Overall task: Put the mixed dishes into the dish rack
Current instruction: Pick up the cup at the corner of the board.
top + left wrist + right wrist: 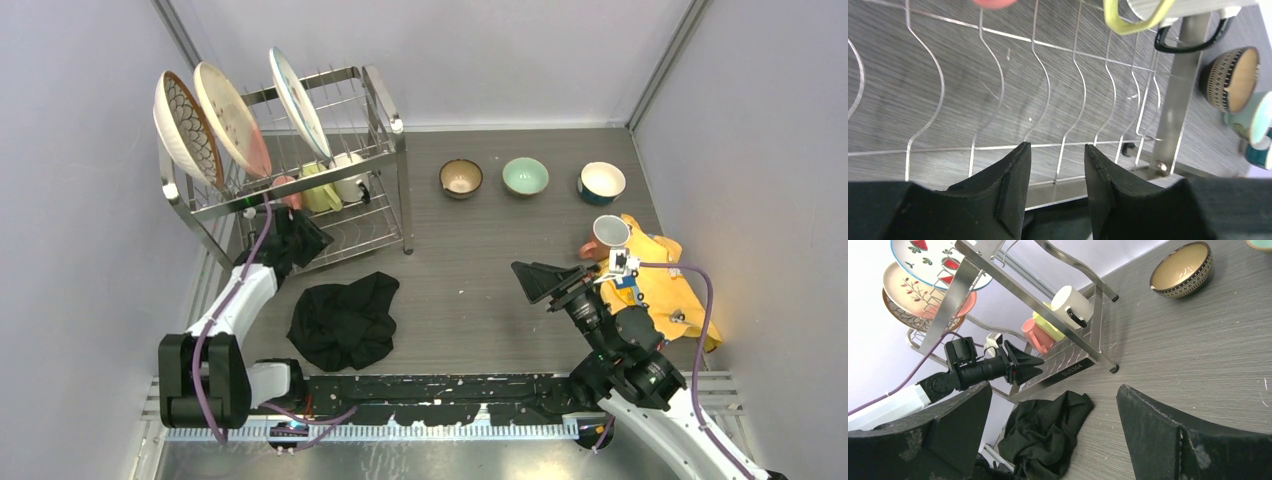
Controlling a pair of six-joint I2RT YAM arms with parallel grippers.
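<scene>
Rack (pixel 385 130) far left, plates (pixel 232 118) and mugs (pixel 322 188) loaded. Left gripper (pixel 1055 150) part-open, empty, low inside it. Brown bowl (pixel 461 178), green bowl (pixel 525 176) and blue bowl (pixel 601 183) loose on table (pixel 480 260): rigid, probably slick, chippable, so pinch the rim. Right gripper (pixel 1054 387) wide, empty.

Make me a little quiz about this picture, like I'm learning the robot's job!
1. True or false: three plates stand in the top tier of the dish rack.
2. How many bowls sit on the table, outside the rack?
3. The right hand is: A open and empty; B gripping a mug; C gripping a cloth.
Key: 1 true; 2 three; 3 A.
</scene>
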